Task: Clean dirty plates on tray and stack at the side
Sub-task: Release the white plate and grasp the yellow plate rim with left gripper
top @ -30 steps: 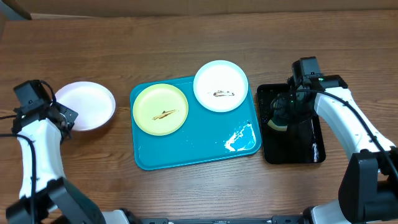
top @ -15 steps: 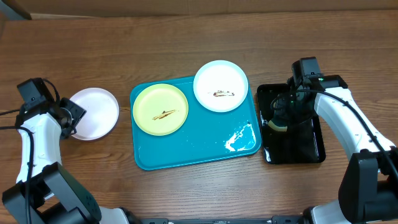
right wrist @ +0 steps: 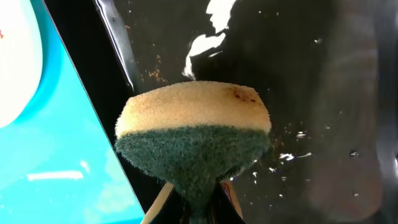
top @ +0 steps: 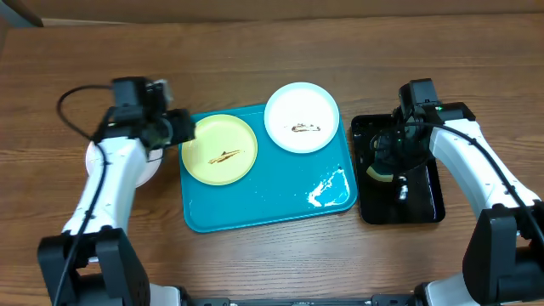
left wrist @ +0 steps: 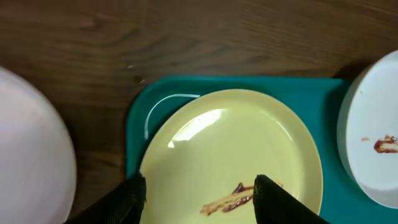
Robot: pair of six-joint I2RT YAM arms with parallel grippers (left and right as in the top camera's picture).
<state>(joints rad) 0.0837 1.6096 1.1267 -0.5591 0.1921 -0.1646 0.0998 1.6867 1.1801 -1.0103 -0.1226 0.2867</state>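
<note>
Overhead: the large turquoise plastic tray [top: 255, 208] sits mid-way along the brown wooden desk [top: 255, 51]. On its far-left part lies the pale yellow-green round plate [top: 219, 150] with a dark smear. At its far-right corner a white round plate [top: 301, 117], smeared too, overhangs the rim. A white foamy patch [top: 327, 189] marks the tray's near-right corner. The left tool [top: 185, 127] hangs at the tray's left edge, beside the yellow-green plate. Just right of the tray is a glossy black tray [top: 425, 204], and the right tool [top: 387, 160] is above it.

Left wrist: the left tool [left wrist: 199, 193] is spread wide, one finger on each side of the smear on the yellow-green plate [left wrist: 230, 143], gripping nothing. Off the tray's [left wrist: 140, 112] left edge, on the desk, lies another white round plate [left wrist: 31, 143].

Right wrist: the right tool [right wrist: 199, 208] is pinched tight on a yellow sponge with green scouring side [right wrist: 196, 137], above the wet black tray [right wrist: 298, 74]. The turquoise tray [right wrist: 68, 162] shows at the left.
</note>
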